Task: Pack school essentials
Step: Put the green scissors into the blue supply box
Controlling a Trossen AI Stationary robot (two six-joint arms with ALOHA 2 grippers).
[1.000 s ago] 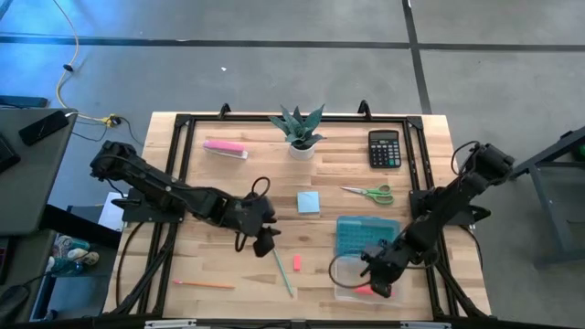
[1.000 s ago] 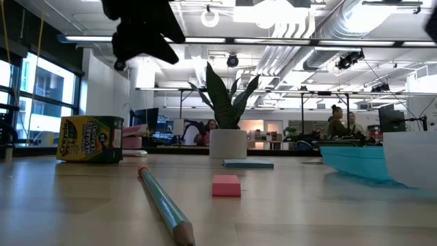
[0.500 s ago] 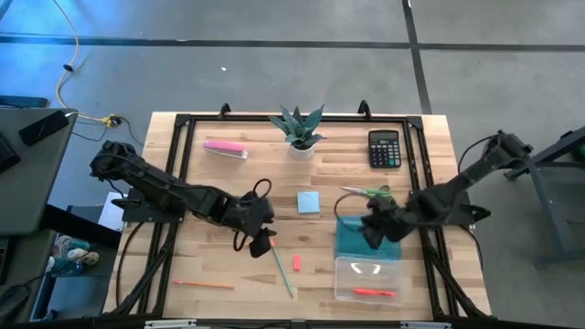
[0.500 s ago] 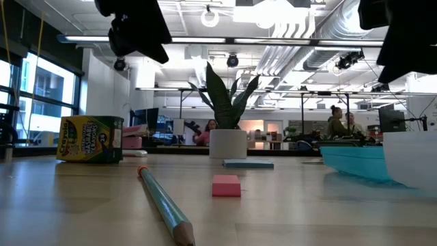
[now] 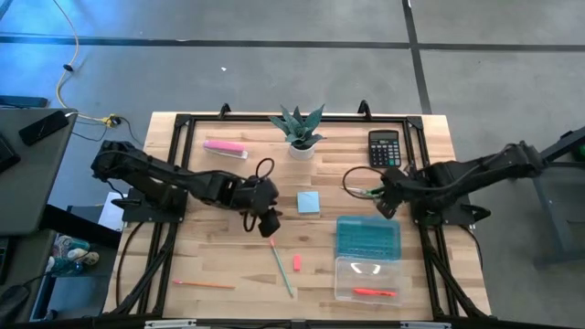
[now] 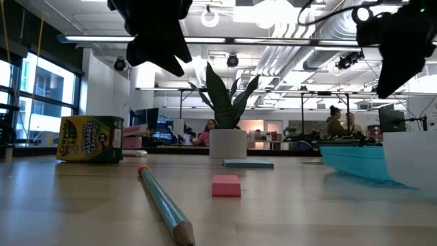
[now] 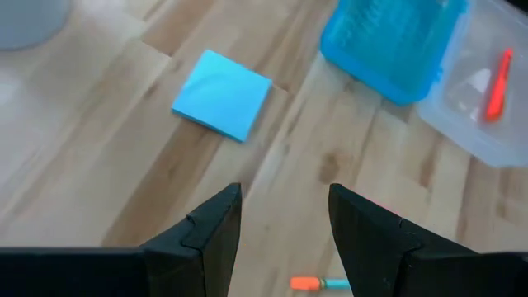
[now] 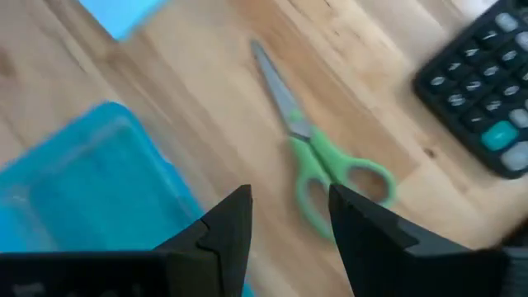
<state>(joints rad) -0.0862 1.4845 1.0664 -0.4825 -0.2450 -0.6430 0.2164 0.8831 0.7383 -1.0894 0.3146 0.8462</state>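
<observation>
While its blue lid [image 5: 367, 237] lies open, clear case [image 5: 367, 280] holds orange-red pen [image 5: 375, 292]

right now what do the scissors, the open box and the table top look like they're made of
Scissors: dull grey blades, probably metal, with glossy green handles that look plastic.
Open box: see-through base with a translucent blue lid, likely hard plastic; an orange-red pen shows through its wall.
Table top: pale planks with visible grain and seams, so wood or a wood-look laminate, matte.

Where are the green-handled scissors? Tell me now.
In the high view the green-handled scissors lie on the table's right half, between the light blue notepad and the black calculator, just above the blue case, under the right gripper.
</observation>
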